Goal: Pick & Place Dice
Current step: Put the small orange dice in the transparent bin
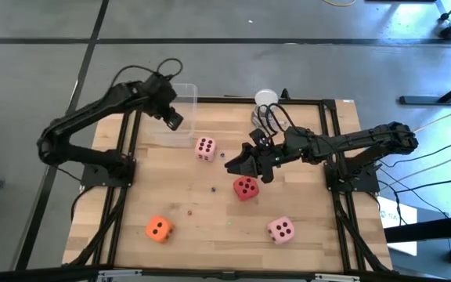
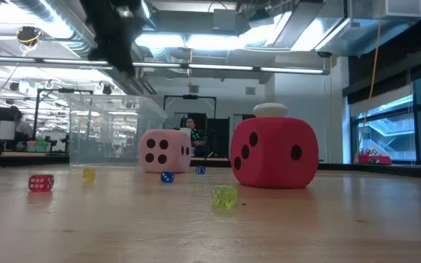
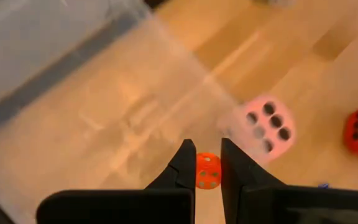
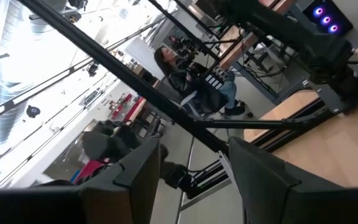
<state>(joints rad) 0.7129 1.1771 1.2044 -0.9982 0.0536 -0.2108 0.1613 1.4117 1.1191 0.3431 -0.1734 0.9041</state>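
My left gripper (image 1: 172,119) (image 3: 207,163) hangs over the clear plastic container (image 1: 175,110) (image 2: 104,131), shut on a tiny orange die (image 3: 207,171). My right gripper (image 1: 245,160) (image 4: 194,165) is open and tipped upward, just on the far side of the red die (image 1: 246,188) (image 2: 274,153) without touching it. One pale pink die (image 1: 205,148) (image 2: 164,151) (image 3: 263,127) rests on the table beside the container. The orange die (image 1: 158,229) and the other pink die (image 1: 281,229) sit near the table's near edge. My left gripper pinches the tiny orange die (image 3: 202,178) between its two fingertips (image 3: 185,163), one on each opposite face. The fingers come from above, pointing down into the container. The die is lifted clear of the container floor.
Several tiny dice lie on the wood: red (image 2: 41,182), yellow (image 2: 88,174), blue (image 2: 167,177), greenish (image 2: 225,196). A white round-topped object (image 1: 265,99) (image 2: 270,110) stands at the far edge. A person sits in the room beyond (image 2: 191,126).
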